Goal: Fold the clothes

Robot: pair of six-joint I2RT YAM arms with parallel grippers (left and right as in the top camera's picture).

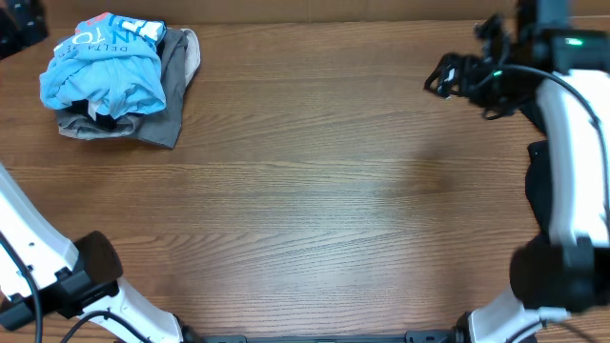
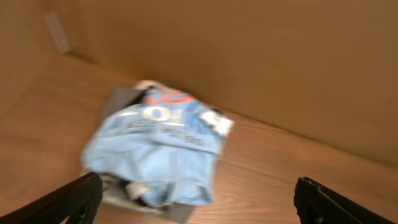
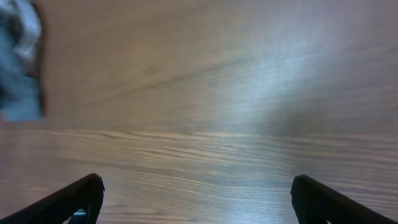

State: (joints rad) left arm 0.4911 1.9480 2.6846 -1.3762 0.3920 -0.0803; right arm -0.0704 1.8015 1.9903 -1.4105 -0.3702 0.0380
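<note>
Hovering with both sets of jaws spread wide and empty, I see the clothes (image 1: 105, 71) bunched in the overhead's upper left. My left gripper (image 2: 199, 205) faces the pile nearby, and my right gripper (image 3: 196, 202) sits well apart.

The brown wood-grain bench (image 1: 315, 191) is filling the overhead view and reflecting a pale sheen. A plain brown wall (image 2: 261, 56) is standing behind its far edge.

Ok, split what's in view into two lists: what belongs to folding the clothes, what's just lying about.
For the job: light blue T-shirt; grey garment under it; left end effector and right end effector, both open.
Just there: wooden table.
</note>
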